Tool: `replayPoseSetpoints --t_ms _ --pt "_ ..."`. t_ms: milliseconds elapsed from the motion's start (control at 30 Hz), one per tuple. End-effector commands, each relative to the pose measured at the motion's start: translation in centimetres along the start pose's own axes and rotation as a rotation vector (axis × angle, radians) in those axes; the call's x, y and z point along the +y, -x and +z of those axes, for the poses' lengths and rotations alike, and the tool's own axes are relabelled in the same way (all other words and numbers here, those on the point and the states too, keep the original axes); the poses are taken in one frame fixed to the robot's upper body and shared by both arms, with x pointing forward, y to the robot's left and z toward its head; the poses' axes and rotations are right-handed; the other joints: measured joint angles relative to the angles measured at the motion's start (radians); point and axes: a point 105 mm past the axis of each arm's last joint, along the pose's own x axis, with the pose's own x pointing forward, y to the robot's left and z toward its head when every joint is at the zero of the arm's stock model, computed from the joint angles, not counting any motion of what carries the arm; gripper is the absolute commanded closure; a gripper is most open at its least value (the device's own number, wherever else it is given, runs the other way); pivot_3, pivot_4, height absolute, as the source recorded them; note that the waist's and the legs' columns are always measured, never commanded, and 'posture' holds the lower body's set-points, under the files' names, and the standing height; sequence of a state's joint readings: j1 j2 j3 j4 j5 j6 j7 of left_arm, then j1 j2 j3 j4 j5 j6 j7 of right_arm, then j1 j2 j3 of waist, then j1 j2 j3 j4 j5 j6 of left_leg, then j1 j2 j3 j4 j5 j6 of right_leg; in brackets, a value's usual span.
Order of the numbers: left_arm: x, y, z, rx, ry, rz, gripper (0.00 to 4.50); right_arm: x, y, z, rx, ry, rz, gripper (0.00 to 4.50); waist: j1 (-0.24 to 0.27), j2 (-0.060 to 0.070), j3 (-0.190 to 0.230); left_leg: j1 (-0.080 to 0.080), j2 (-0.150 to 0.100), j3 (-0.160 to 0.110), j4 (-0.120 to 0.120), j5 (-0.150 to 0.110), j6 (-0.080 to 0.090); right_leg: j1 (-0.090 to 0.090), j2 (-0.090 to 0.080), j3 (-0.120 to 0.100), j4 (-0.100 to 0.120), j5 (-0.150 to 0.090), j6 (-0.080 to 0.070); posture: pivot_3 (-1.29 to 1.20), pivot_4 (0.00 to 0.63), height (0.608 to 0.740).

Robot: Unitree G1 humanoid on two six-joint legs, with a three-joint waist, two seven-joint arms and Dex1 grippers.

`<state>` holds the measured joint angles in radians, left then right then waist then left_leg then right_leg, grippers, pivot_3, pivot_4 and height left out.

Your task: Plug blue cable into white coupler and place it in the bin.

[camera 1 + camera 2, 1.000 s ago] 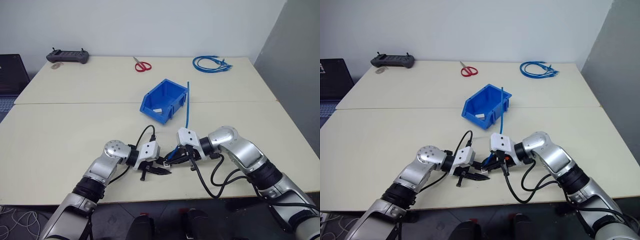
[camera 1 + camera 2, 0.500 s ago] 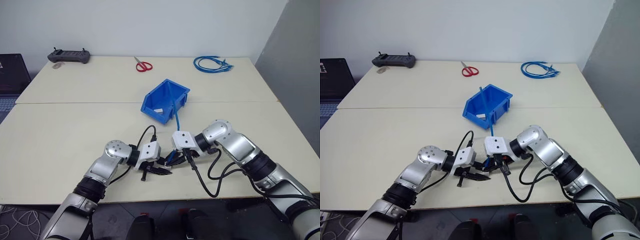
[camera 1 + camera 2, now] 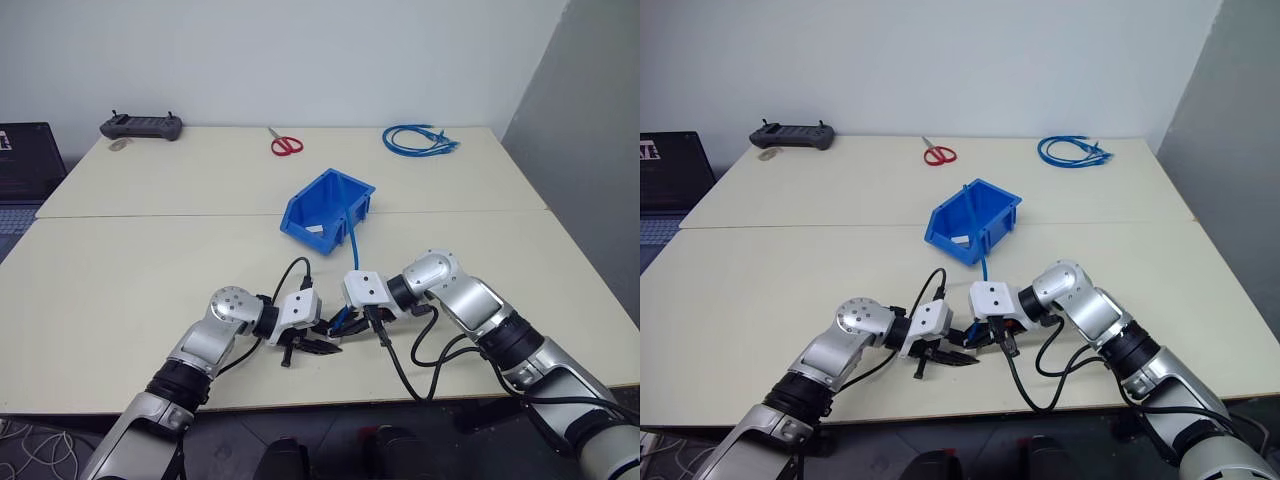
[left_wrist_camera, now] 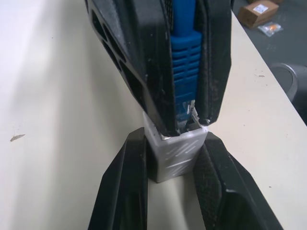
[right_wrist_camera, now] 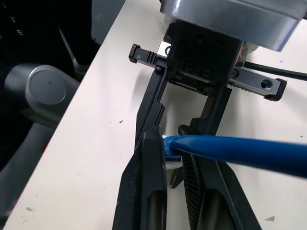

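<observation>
Writing: no brand or label can be read on the task's things; pale marks are seen on the dark screen (image 3: pixel 670 170) at the table's left edge, too small to be made out
Left gripper (image 4: pixel 170 165): its two black fingers (image 4: pixel 120 191) are closed on the white coupler (image 4: pixel 175 153), one pressed to each side of the small block
White coupler: held low over the near edge of the table (image 3: pixel 120 270), in front of the robot, its socket face turned toward the right gripper (image 3: pixel 338 322)
Right gripper: its fingers (image 4: pixel 144 62) are clamped on the ribbed blue boot of the blue cable (image 3: pixel 352 235), just behind the clear plug
Plug and coupler: in the left wrist view the plug tip is seen at the coupler's mouth, touching its rim; how far it is seated cannot be told
Fingertips: the right gripper's tips are met with the top edge of the coupler, between the left gripper's fingers
Blue cable: from the right gripper it rises and runs toward the bin (image 3: pixel 300 215), its far part seen over the bin's front
Bin: set mid-table, beyond both grippers, well apart from them; a small pale item lies inside
Far table edge: red-handled scissors (image 3: pixel 285 146), a coiled bundle of blue cables (image 3: pixel 418 139) and a dark handheld controller (image 3: pixel 141 127) are laid there
</observation>
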<state>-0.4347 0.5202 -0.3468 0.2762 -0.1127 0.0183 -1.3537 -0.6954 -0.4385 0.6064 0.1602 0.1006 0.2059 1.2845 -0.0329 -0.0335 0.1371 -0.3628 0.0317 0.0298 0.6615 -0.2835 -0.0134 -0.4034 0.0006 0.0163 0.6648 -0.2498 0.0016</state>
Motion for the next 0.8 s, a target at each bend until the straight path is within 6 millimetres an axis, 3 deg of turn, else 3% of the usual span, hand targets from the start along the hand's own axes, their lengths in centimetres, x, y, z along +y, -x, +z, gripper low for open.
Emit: replayPoseSetpoints --t_ms 33,333,367,533,700,800 --pt "-0.4 -0.3 1.2 -0.03 -0.045 -0.037 3.52 3.7 -1.8 -8.1 0.233 -0.199 0.068 4.33 0.0 0.001 -0.003 0.0 0.0 0.0 0.0 0.0 0.0 0.0 0.0 0.0 0.0 0.0 -0.001 0.0 0.15 0.74" --pt "-0.4 -0.6 1.4 -0.035 -0.057 -0.049 3.52 4.1 -2.5 -9.0 0.234 -0.231 0.037 4.33 -0.001 0.005 -0.017 0.003 0.0 0.0 -0.001 0.0 0.001 0.001 0.006 0.0 0.001 -0.002 -0.003 0.0 0.15 0.74" --pt "-0.3 -0.6 1.4 -0.038 -0.05 -0.05 2.85 3.7 -2.3 -8.7 0.221 -0.234 0.018 4.33 -0.001 0.006 -0.018 0.004 0.001 -0.001 -0.001 -0.001 0.001 0.001 0.006 0.0 0.001 -0.002 -0.004 0.0 0.15 0.74" --pt "-0.7 0.1 1.6 -0.047 -0.025 -0.051 1.83 1.6 -0.4 -6.3 0.136 -0.245 -0.08 4.33 -0.001 0.009 -0.019 0.005 0.001 -0.001 -0.001 -0.001 0.001 0.002 0.008 0.0 0.002 -0.003 -0.005 0.0 0.15 0.74" --pt "-1.7 1.7 1.6 -0.047 0.013 -0.014 0.96 0.9 2.5 -2.4 0.02 -0.283 -0.167 4.33 0.0 0.01 -0.012 0.0 0.007 0.0 -0.001 -0.001 0.001 -0.002 0.008 0.0 0.003 -0.004 -0.006 0.0 0.15 0.74" --pt "-1.5 3.1 2.6 -0.085 0.037 0.103 0.29 -0.6 5.5 0.9 -0.09 -0.345 -0.271 4.33 0.002 0.013 0.001 -0.002 0.009 0.0 -0.001 -0.001 0.001 -0.003 0.008 -0.001 0.002 -0.004 -0.007 0.0 0.15 0.74"
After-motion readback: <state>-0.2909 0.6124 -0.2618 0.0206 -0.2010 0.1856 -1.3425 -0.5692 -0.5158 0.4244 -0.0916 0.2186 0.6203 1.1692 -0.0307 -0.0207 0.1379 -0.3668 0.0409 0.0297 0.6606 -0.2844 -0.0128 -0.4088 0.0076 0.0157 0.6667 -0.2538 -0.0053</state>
